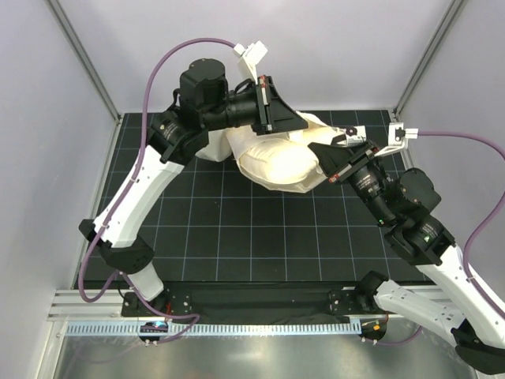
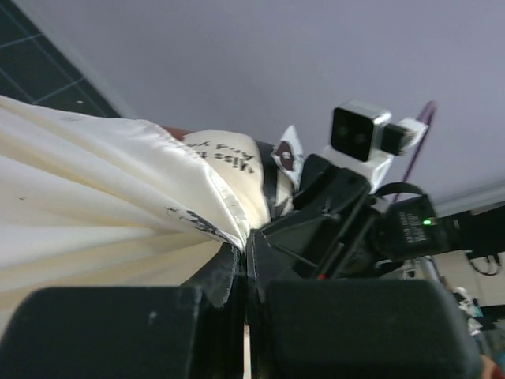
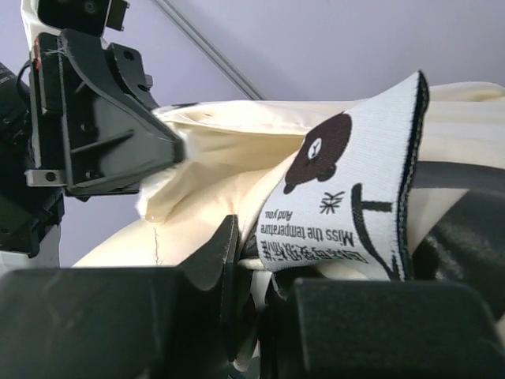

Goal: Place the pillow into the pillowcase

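The puffy cream pillow point(image 1: 276, 162) is held above the mat at the back centre. The limp cream pillowcase point(image 1: 215, 148) trails from it to the left, under my left arm. My left gripper point(image 1: 304, 122) is shut on the pillowcase hem, and its cloth point(image 2: 95, 197) stretches away in folds in the left wrist view point(image 2: 246, 253). My right gripper point(image 1: 317, 151) is shut on the pillow edge point(image 3: 197, 197) in the right wrist view point(image 3: 248, 257), next to its white tag point(image 3: 347, 197) with a brown logo. The two grippers face each other, close together. How far the pillow sits inside the pillowcase is hidden.
The black gridded mat point(image 1: 260, 229) lies below the held bundle. Grey walls and metal frame posts point(image 1: 83, 59) close in the back and sides. The left gripper point(image 3: 110, 126) fills the upper left of the right wrist view.
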